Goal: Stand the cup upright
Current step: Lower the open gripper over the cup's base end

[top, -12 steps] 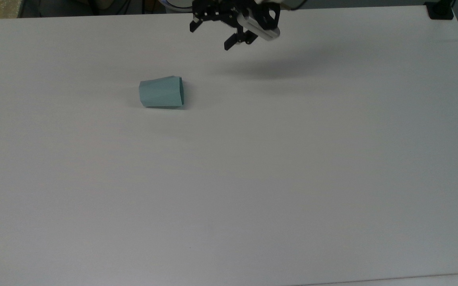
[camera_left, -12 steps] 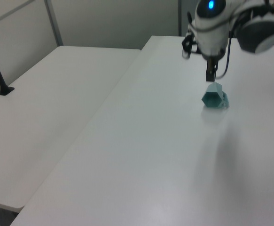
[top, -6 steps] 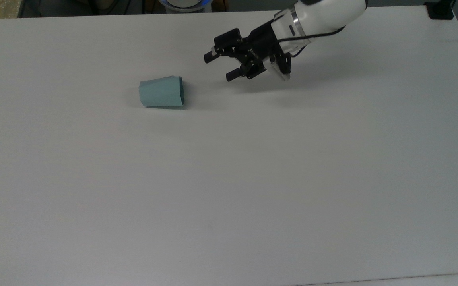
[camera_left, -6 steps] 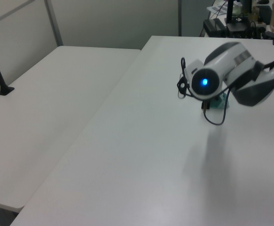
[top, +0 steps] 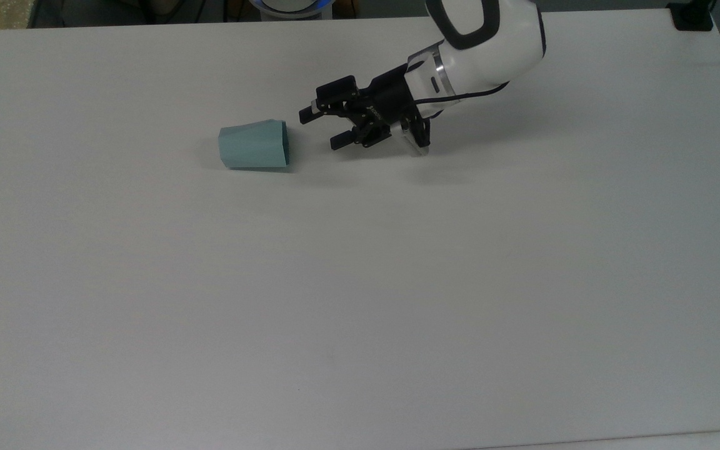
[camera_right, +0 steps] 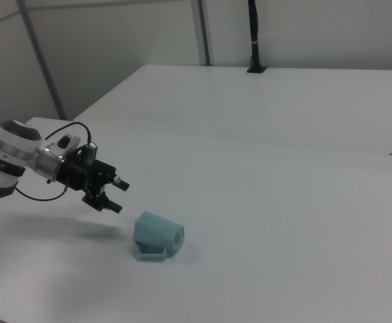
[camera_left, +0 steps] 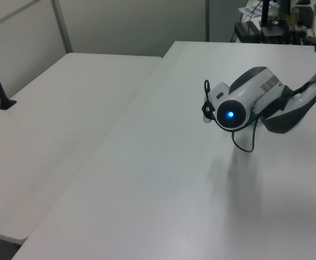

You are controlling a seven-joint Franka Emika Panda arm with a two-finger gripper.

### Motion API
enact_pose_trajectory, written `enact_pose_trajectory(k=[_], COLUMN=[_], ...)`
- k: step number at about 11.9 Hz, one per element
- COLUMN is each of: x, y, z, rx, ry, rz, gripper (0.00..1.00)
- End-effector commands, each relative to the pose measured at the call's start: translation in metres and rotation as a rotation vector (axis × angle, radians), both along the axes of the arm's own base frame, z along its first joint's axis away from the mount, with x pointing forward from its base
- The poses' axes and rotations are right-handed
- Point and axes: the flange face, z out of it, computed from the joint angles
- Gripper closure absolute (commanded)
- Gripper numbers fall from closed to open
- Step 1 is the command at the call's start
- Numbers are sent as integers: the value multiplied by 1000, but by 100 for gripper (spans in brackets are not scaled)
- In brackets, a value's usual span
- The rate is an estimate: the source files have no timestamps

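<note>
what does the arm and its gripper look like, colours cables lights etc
The arm has glossy white rounded shells with a dark grey panel on one link and a silver ring at the wrist. The gripper is black, with two short fingers and a small white block on its side. A thin black cable loops beside the wrist, and a blue light glows on the wrist's end.

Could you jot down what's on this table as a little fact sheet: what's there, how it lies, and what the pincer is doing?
cup: pale teal, on its side, wide rim toward the pincer
pincer: open, empty, higher than the cup, at the top view's right of it
contact: none, a gap remains
table: white
cup upright: not yet
</note>
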Motion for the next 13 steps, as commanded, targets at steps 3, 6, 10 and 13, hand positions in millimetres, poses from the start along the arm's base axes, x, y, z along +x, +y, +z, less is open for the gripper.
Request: enact_pose_trajectory(k=[3,6,10,13], x=[6,8,9,14], y=[-32,-50,-63,-75], z=[-20,-27,-35,-37], rx=[-14,-38,-42,-35], ry=[-33,-24,-52,-49], rz=[-15,-30,-56,-71], gripper=[0,0,5,19])
